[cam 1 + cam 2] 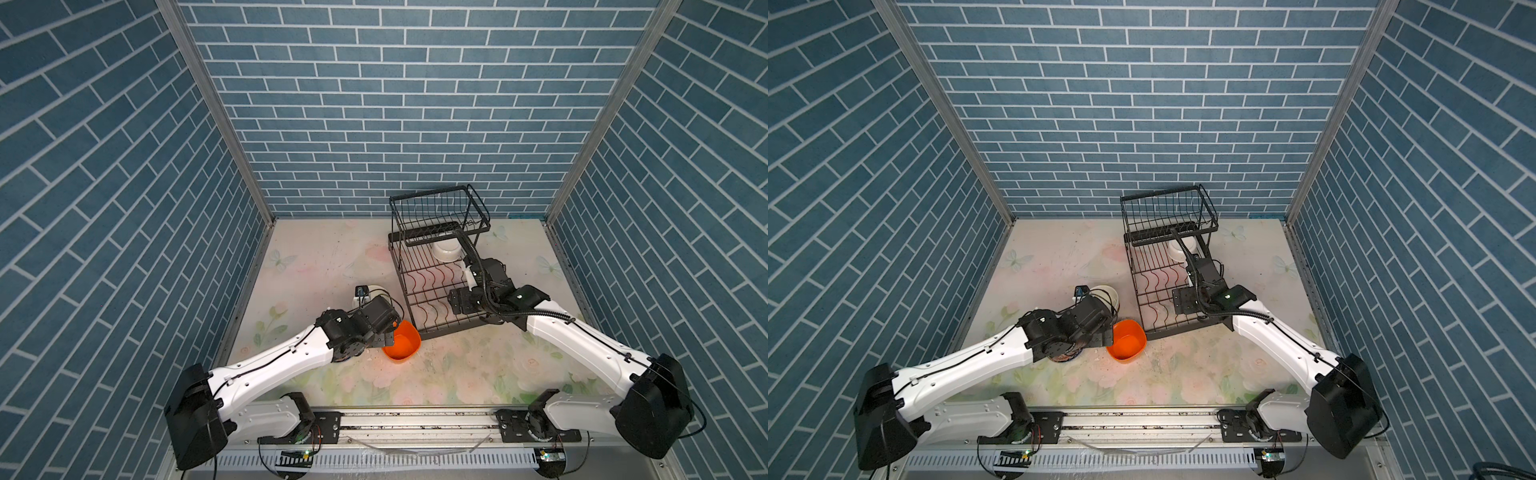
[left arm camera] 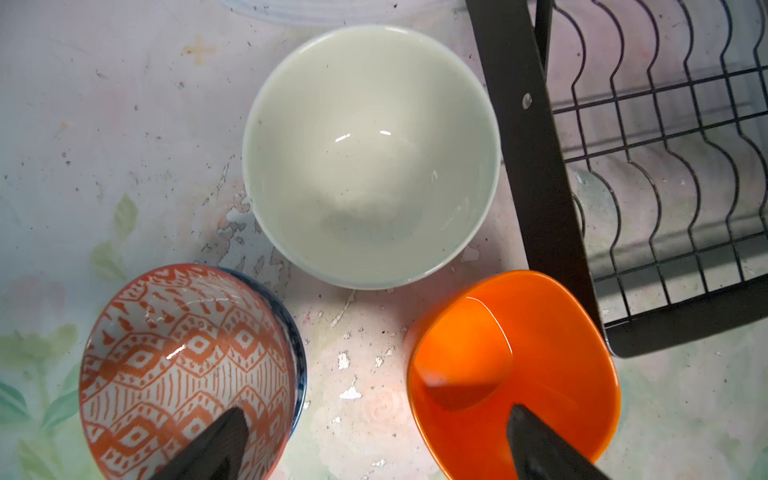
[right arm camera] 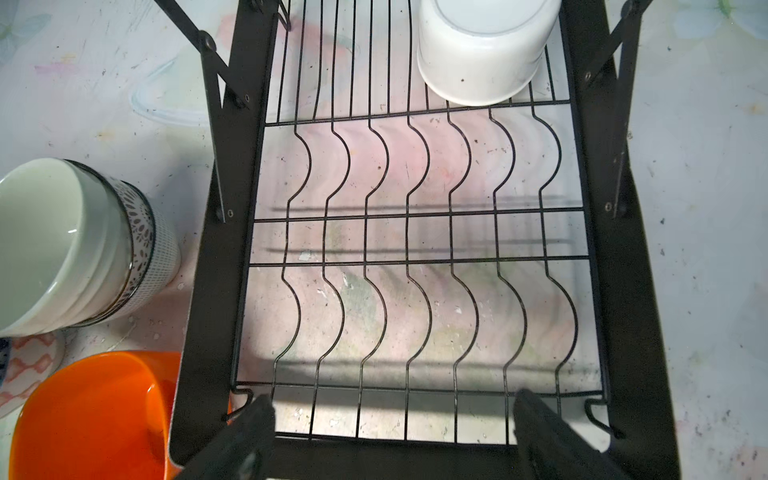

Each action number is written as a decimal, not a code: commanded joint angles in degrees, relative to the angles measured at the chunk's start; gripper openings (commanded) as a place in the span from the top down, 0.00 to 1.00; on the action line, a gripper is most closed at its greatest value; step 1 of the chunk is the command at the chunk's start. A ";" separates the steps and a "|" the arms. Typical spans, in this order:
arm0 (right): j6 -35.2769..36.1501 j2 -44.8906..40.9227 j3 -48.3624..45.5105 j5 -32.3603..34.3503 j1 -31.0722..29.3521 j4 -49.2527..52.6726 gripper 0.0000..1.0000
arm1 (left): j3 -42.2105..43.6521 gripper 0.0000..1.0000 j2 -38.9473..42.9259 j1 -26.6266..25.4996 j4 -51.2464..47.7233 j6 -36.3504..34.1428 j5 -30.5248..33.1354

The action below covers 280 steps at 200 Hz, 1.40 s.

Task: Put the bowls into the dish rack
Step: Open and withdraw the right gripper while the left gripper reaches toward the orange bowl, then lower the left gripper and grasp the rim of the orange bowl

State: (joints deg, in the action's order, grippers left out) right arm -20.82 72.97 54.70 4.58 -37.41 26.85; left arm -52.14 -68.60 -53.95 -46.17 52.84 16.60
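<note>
overhead stereo pair, two close wrist-cams

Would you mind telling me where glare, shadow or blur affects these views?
Left wrist view: small glare streaks inside the pale bowl and the orange patterned bowl; the near fingertips look soft. Right wrist view: the dish rack wires cast doubled, smeared shadows on the table; the orange bowl is blurred. In both top views the brick walls splay outward.

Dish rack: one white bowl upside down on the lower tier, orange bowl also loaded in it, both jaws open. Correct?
Not quite. The orange bowl is not in the dish rack; it sits on the table beside the rack's near corner, as both top views and the left wrist view show. The white bowl does sit upside down on the lower tier, and both jaws are open.
</note>
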 commanded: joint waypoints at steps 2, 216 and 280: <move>-2.47 -0.99 1.40 1.42 -0.12 1.24 0.11 | -0.08 0.04 -1.07 -1.21 -0.93 2.97 0.19; -2.21 -0.31 -2.58 2.88 -0.12 -2.64 0.12 | 1.06 0.46 -15.42 -5.10 7.78 6.74 -2.27; -2.38 0.51 -2.49 2.52 -0.12 -2.96 0.14 | 3.26 0.60 -16.04 -5.10 8.73 7.71 -2.47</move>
State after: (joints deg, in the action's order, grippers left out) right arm -21.21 73.17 53.49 6.24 -37.41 24.80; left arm -49.82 -83.79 -58.76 -37.36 59.83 13.72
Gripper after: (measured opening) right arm 0.865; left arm 0.428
